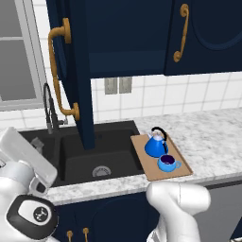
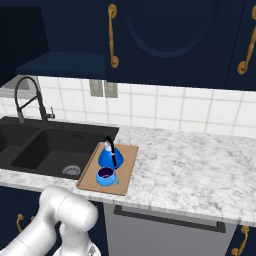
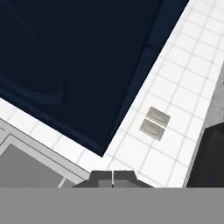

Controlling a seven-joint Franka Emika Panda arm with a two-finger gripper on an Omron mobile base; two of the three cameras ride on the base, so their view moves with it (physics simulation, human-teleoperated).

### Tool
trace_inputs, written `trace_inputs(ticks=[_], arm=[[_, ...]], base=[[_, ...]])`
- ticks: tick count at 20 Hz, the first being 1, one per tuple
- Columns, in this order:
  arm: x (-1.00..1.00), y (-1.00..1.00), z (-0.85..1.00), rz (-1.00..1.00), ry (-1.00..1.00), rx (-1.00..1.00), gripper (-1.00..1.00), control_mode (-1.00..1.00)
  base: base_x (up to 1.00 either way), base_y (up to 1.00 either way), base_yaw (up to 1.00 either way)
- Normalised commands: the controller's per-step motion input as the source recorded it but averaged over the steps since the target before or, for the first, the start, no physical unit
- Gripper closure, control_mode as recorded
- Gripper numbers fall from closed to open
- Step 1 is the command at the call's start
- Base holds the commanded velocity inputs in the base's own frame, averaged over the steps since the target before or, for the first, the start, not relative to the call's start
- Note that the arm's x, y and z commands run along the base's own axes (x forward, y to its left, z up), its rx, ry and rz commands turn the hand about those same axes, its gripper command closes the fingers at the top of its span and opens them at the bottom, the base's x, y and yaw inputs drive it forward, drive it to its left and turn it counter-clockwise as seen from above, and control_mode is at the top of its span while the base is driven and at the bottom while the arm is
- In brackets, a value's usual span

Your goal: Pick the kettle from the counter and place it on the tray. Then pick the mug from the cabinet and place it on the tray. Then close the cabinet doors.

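The blue kettle [image 1: 155, 143] [image 2: 109, 156] stands upright on the far half of the wooden tray [image 1: 150, 169] [image 2: 127, 170]. On the near half sits the light-blue mug [image 1: 168, 163] [image 2: 105, 176], just in front of the kettle. The cabinet [image 1: 126, 38] [image 2: 55, 35] above shows its bare navy shelf. Its left door [image 1: 81, 75] [image 3: 78, 57] swings out over the sink, and its right door [image 1: 205, 33] [image 2: 165, 40] is flush. My gripper [image 3: 113, 177] is shut on nothing, low to the left and facing that open door's outer panel, apart from it.
A black double sink [image 1: 94, 151] [image 2: 45, 147] with a dark faucet [image 1: 49, 111] [image 2: 27, 97] lies left of the tray. Two wall outlets [image 1: 118, 85] [image 3: 154, 122] sit on the white tiles. A window [image 1: 16, 52] is at far left. Bare marble counter [image 2: 190, 160] stretches right.
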Motion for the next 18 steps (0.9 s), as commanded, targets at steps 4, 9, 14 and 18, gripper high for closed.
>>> trace_inputs(ticks=[4,9,14,18], arm=[[0.86,0.23,0.00,-0.27,-0.24,0.10,1.00,-1.00],[0.57,0.01,0.02,-0.23,-0.33,0.13,1.00,-1.00],[0.36,0.00,0.00,-0.24,-0.25,0.14,1.00,-1.00],[0.26,-0.04,0.01,-0.22,-0.16,0.12,1.00,-1.00]], base=[[0.00,0.00,0.00],[0.00,0.00,0.00],[0.00,0.00,0.00],[0.00,0.00,0.00]])
